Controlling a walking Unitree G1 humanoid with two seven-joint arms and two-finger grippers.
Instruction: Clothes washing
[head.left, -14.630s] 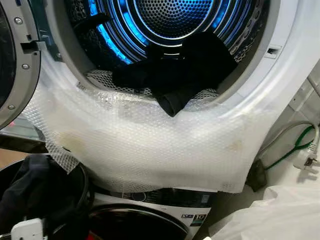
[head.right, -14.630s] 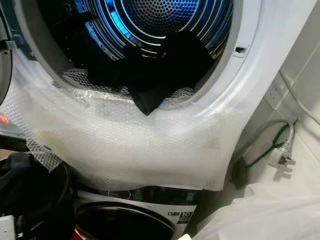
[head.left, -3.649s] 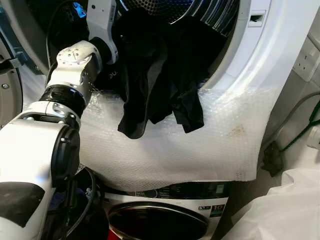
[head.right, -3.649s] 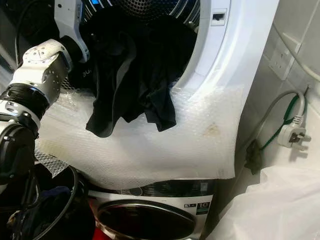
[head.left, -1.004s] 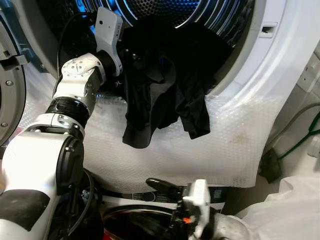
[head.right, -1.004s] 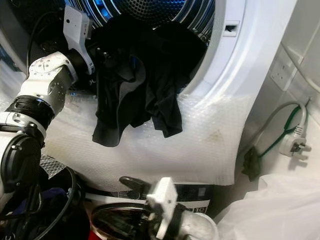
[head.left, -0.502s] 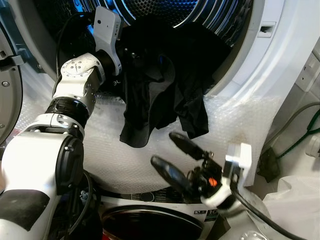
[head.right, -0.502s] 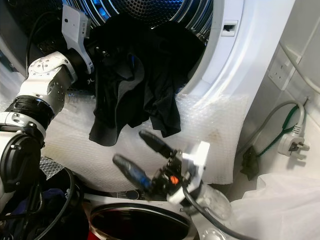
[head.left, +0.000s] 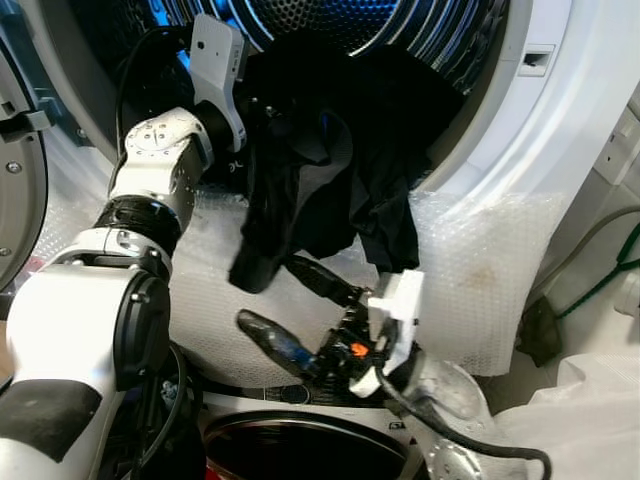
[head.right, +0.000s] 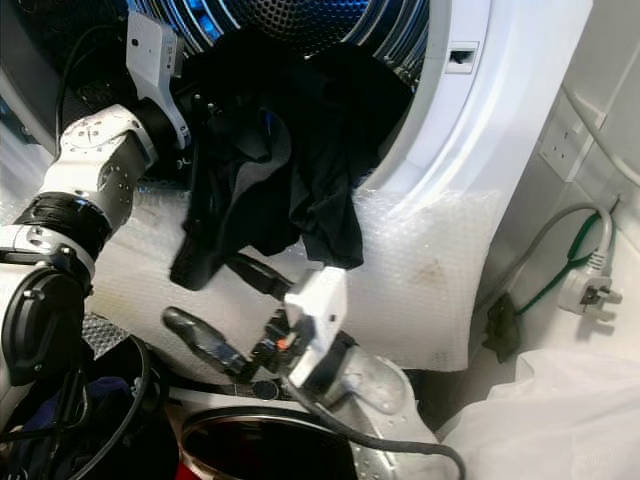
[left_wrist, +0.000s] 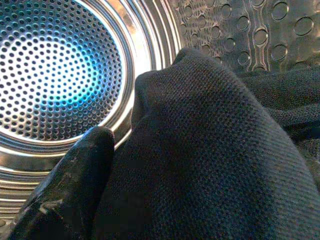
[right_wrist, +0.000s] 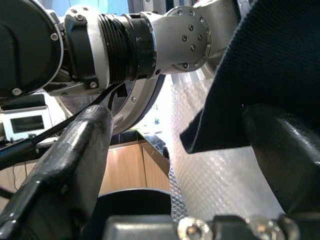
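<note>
Left hand (left_wrist: 65, 195) mostly buried under black clothes (head.left: 330, 160), drum (head.left: 330, 25) cut off at top edge

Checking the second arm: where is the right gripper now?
In the left eye view, the right gripper is open just below the black garment hanging from the drum, over the bubble wrap.

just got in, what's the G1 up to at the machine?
It is handling laundry at the open drum. The left gripper is at the drum mouth, shut on the dark garment, which hangs out over the bubble wrap draped on the machine's front. The right gripper is open just below the garment's hanging edge, not gripping it yet.
</note>
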